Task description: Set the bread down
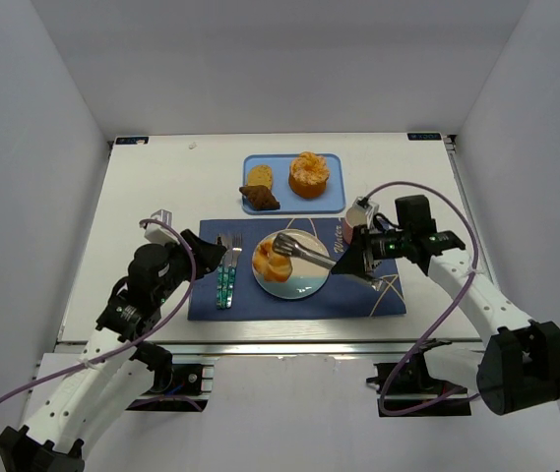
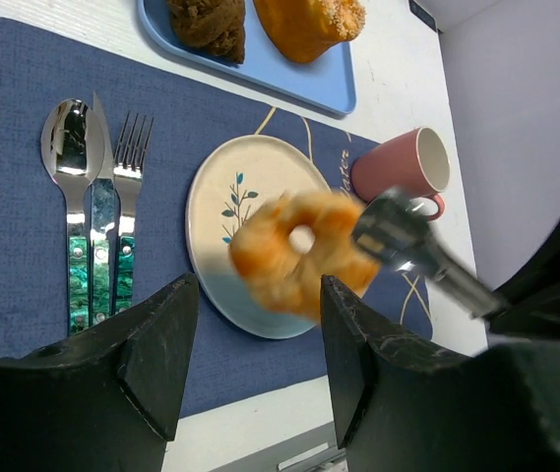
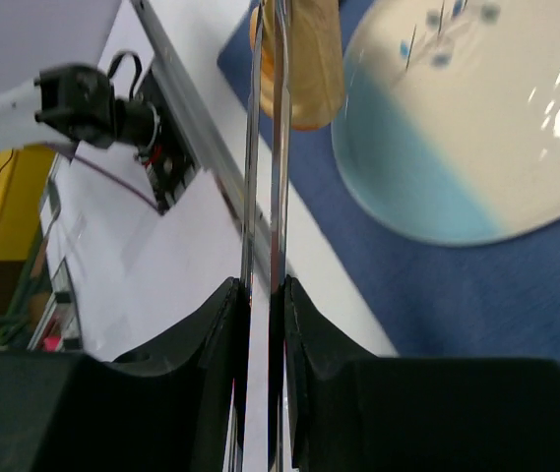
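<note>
Golden ring-shaped bread (image 1: pixel 276 262) is gripped by slim metal tongs (image 1: pixel 311 258), clamped in the right gripper (image 1: pixel 355 261), over the cream-and-blue plate (image 1: pixel 304 286). Placement is judged in hand; lowering, then release, is needed. Left gripper (image 1: pixel 209 258): jaws apart.

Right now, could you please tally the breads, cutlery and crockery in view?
Breads: 4 (ring bread in the tongs, three on the blue tray)
Cutlery: 3 (spoon, knife, fork)
Crockery: 2 (plate, mug)
Total: 9
</note>
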